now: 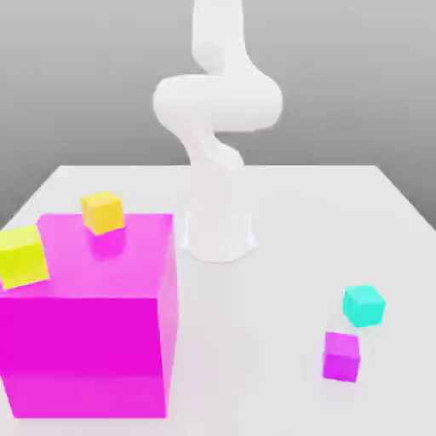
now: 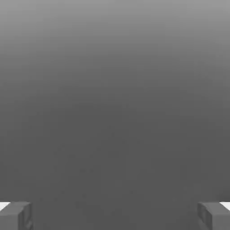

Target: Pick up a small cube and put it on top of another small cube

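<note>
With the tool (image 2: 115,216) released, fingers spread wide and nothing between them. Looks high and aimed at blank grey, judging by the white arm (image 1: 218,102) rising past the exterior view's upper edge; could therefore descend blind and miss, for want of a cube in line.

Below the tool, probably, see the orange cube (image 1: 103,213) and the yellow cube (image 1: 23,258) on the big magenta block (image 1: 85,349). Could clip that block on a low sideways sweep, from too little lift. Appears risky to touch the yellow cube, lying at the block's edge: might tip off under a slight nudge.

Lower still beneath the tool, down on the table (image 1: 255,341), find the cyan cube (image 1: 364,306) and the purple cube (image 1: 341,358), close together yet apart. Might bump one while closing on the other, given that narrow gap and differing turns. Could also pinch a corner through poor wrist alignment, then stack crooked and topple on letting go off-centre or too high.
</note>
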Tool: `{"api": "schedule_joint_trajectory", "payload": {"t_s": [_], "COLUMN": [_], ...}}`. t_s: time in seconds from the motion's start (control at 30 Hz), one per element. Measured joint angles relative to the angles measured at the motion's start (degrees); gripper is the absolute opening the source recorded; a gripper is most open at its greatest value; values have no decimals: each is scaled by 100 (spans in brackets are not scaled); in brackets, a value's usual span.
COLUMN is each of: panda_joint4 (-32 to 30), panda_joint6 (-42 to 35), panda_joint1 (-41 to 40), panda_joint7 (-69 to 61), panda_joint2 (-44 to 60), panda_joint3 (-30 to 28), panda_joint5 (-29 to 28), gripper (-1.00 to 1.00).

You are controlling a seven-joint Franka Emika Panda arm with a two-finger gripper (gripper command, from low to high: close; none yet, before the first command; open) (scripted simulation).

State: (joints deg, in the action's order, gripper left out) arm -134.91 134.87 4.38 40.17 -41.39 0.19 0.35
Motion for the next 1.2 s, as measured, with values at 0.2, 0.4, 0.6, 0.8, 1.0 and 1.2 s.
{"api": "schedule_joint_trajectory", "payload": {"t_s": [0.2,0.4,0.6,0.8,1.0,1.2], "panda_joint4": [-841,-1642,-2441,-2647,-2518,-2545], "panda_joint6": [861,1674,2485,3418,4034,3910], "panda_joint1": [1174,2229,3000,3472,3825,3774], "panda_joint7": [-1606,-3095,-4490,-4616,-4407,-4441], "panda_joint2": [1278,2477,3670,4904,5658,5516], "panda_joint3": [114,309,773,654,233,295], "panda_joint5": [117,193,149,-518,-803,-762], "gripper": [0,0,0,0,-100,-100]}}
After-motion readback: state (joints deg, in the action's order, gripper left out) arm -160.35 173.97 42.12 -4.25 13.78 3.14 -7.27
